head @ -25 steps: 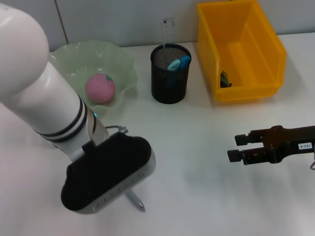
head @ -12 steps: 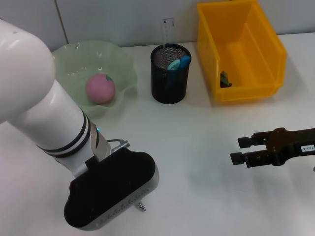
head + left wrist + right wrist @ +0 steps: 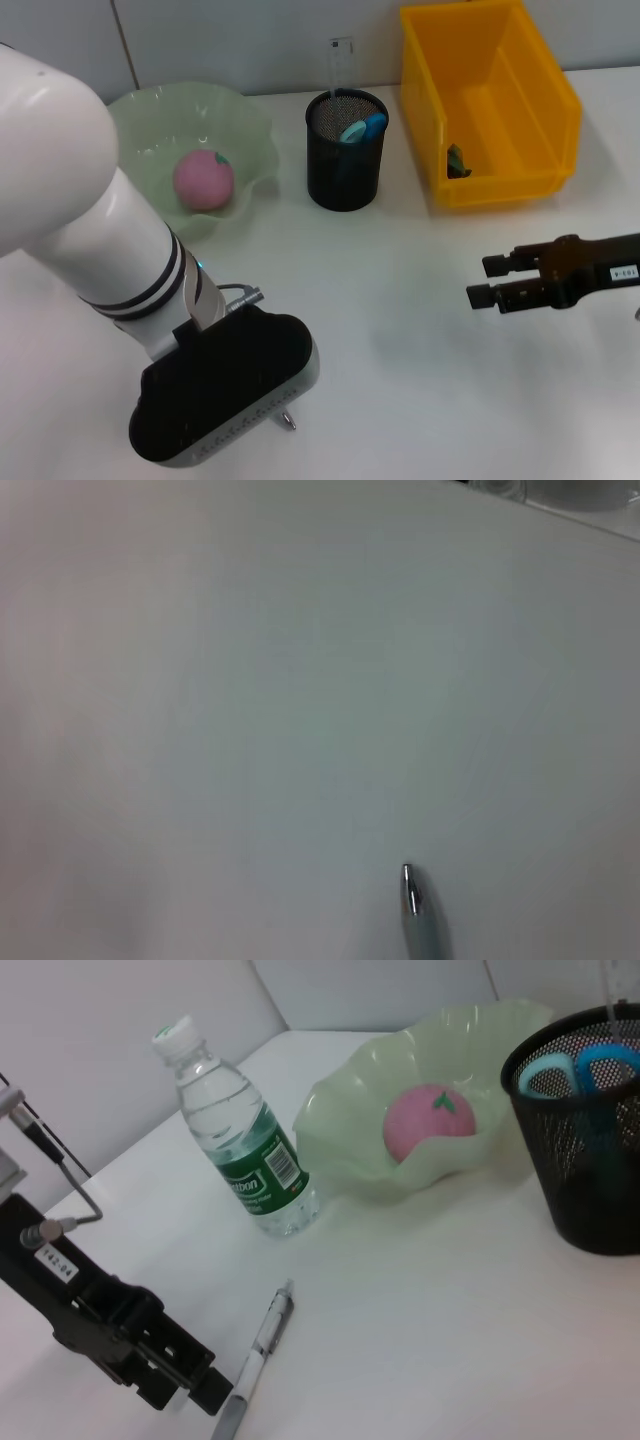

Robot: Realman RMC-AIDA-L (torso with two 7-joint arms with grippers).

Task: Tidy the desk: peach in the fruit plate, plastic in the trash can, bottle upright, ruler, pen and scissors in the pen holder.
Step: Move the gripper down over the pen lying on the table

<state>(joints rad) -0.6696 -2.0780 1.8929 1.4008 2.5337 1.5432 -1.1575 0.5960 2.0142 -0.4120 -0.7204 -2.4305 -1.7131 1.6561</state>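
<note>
A silver pen (image 3: 262,1335) lies flat on the white table; only its tip (image 3: 288,421) shows under my left arm in the head view, and the tip (image 3: 415,910) also shows in the left wrist view. My left gripper (image 3: 185,1395) is down at the pen's rear end, wide open, and the pen lies just beside one finger. The bottle (image 3: 245,1150) stands upright near the green fruit plate (image 3: 250,130), which holds the peach (image 3: 204,179). Scissors (image 3: 362,128) and ruler (image 3: 341,60) stand in the black pen holder (image 3: 345,170). My right gripper (image 3: 480,281) hovers open at the right.
The yellow trash can (image 3: 545,110) at the back right holds a small dark piece of plastic (image 3: 457,161). My left arm (image 3: 90,220) covers the table's front left and hides the bottle from the head view.
My left arm has come down and forward over the pen, which now shows only its tip in the head view. The right gripper has drifted slightly toward the back of the table.
</note>
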